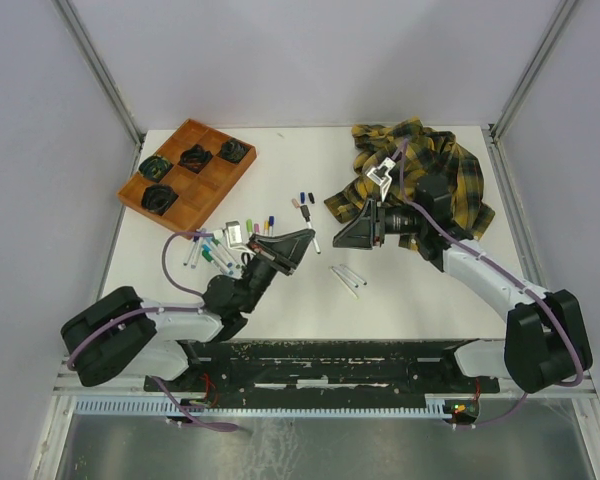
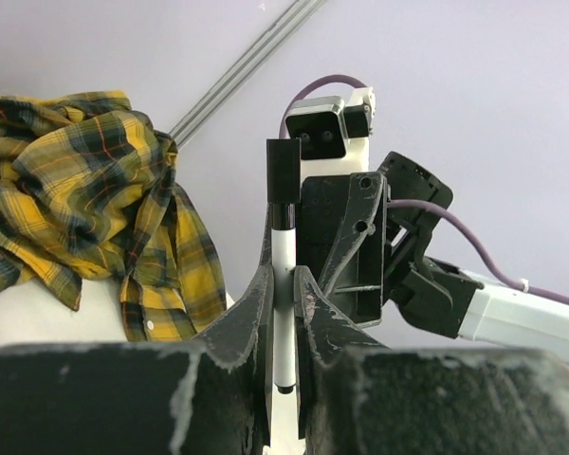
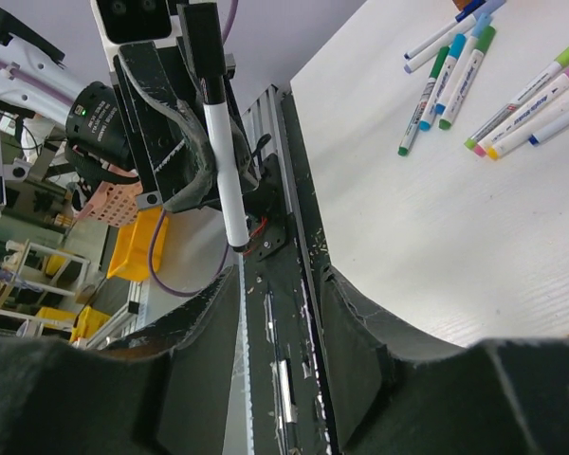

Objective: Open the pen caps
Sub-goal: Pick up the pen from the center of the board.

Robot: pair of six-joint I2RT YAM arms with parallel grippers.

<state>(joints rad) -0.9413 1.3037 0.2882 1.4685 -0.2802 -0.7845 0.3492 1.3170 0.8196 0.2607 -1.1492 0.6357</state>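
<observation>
My left claw (image 2: 283, 289) is clamping a pen (image 2: 283, 251) above the desk (image 1: 420, 295), black cap (image 2: 284, 171) on. My right claw (image 3: 280, 289) is gaping, empty, before it. Two barrels (image 1: 348, 279) are lying bare, I think; many capped pens (image 1: 212, 252) are waiting.

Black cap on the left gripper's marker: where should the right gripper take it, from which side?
I'd pinch the black cap across its sides: it sticks out bare beyond the left gripper, which clamps only the marker barrel. Come from opposite the left wrist, where the right gripper faces it, jaws apart.
</observation>
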